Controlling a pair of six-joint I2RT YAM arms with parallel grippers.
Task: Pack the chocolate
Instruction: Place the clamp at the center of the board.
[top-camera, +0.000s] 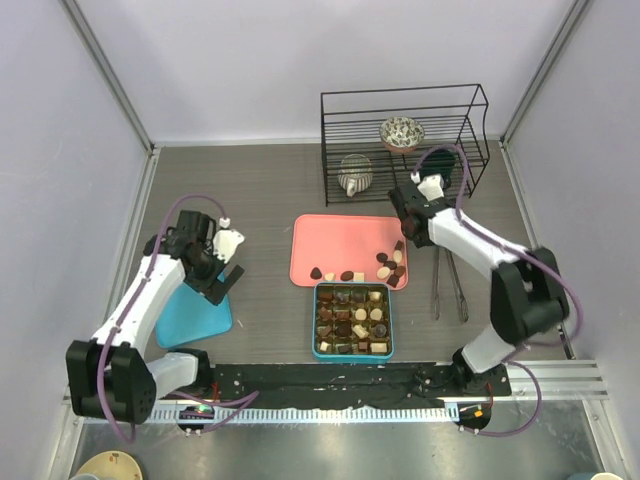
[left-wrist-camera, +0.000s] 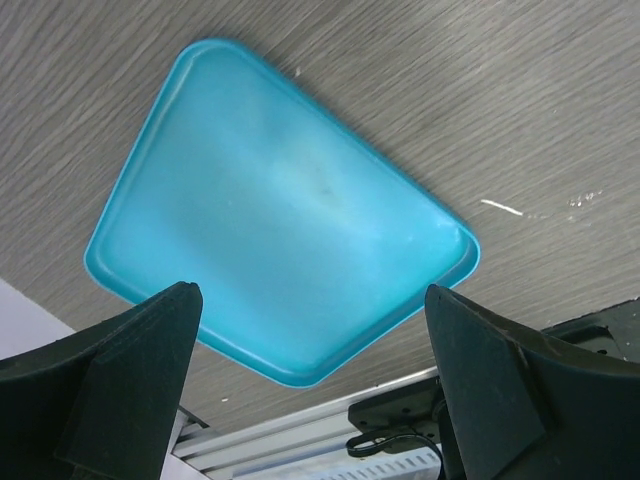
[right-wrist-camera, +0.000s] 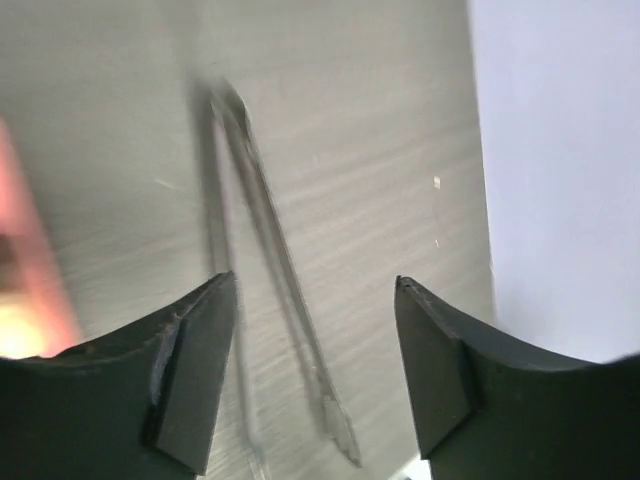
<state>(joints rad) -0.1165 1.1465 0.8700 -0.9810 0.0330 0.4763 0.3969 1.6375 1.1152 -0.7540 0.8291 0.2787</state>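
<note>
Fingers (left-wrist-camera: 140, 380) on both grippers are hanging open and empty, left gripper (left-wrist-camera: 308, 300) over a blue tray (left-wrist-camera: 280, 230), right gripper (right-wrist-camera: 312, 285) over tongs (right-wrist-camera: 265, 220). Chocolate (top-camera: 390, 268) is sitting on the pink tray (top-camera: 335, 245) and in the teal box (top-camera: 317, 322).

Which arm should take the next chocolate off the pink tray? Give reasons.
Right, probably. The right claw hangs open near the chocolates in the pink tray's corner; the left claw hovers over the blue tray, farther off.
</note>
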